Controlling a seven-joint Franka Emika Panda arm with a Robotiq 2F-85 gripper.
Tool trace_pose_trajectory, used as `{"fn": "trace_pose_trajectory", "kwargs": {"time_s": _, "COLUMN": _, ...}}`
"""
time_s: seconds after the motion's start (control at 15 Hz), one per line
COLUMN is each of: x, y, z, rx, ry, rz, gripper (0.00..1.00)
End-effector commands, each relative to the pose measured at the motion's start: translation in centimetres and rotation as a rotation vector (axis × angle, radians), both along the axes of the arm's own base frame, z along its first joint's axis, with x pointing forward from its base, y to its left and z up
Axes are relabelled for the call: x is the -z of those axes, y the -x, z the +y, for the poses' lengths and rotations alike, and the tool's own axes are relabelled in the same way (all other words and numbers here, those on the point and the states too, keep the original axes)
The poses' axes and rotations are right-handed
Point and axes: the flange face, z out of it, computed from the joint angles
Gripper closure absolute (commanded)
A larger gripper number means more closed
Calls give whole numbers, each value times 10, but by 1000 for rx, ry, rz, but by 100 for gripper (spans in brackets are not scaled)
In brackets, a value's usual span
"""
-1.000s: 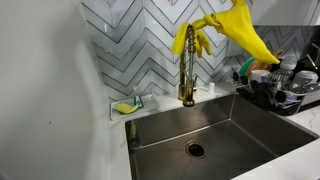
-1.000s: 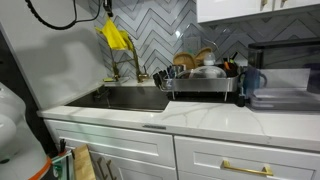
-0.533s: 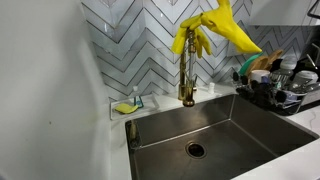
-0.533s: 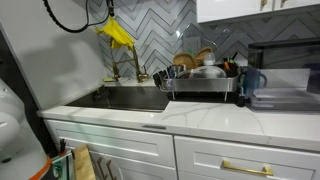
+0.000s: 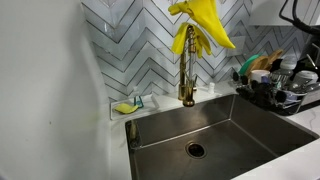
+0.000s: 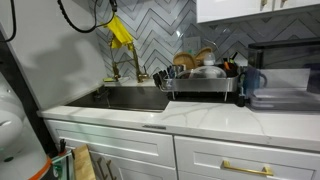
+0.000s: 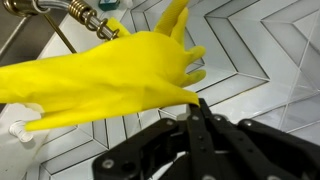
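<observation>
Glove [image 5: 212, 22], yellow rubber, pinched in the fully closed end effector [image 7: 200, 112], hanging above the faucet [image 5: 187, 80] at the counter's [image 6: 210, 118] back edge; a second glove [image 5: 190, 44] is draped over the faucet.

An exterior view faced the faucet [image 5: 187, 80] closely; an exterior view saw that faucet [image 6: 135, 66] from afar, sideways; the wrist view hung above it.

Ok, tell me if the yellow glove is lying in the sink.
No, the glove hangs up by the top of the tap, pinched in the shut pincer; the sink holds none.
</observation>
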Motion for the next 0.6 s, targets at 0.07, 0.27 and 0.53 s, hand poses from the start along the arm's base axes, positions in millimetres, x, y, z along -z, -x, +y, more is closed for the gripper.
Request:
{"fn": "trace_pose_trajectory", "kwargs": {"time_s": 0.07, "x": -2, "y": -1, "z": 0, "rx": 0, "ry": -1, "rz": -1, "gripper": 98}}
{"fn": "trace_pose_trajectory", "kwargs": {"time_s": 0.27, "x": -4, "y": -1, "z": 3, "rx": -15, "ry": -3, "rz": -11, "gripper": 100}}
{"fn": "trace_pose_trajectory", "kwargs": {"time_s": 0.53, "x": -10, "y": -1, "z": 20, "rx": -90, "ry": -26, "rz": -53, "gripper": 100}}
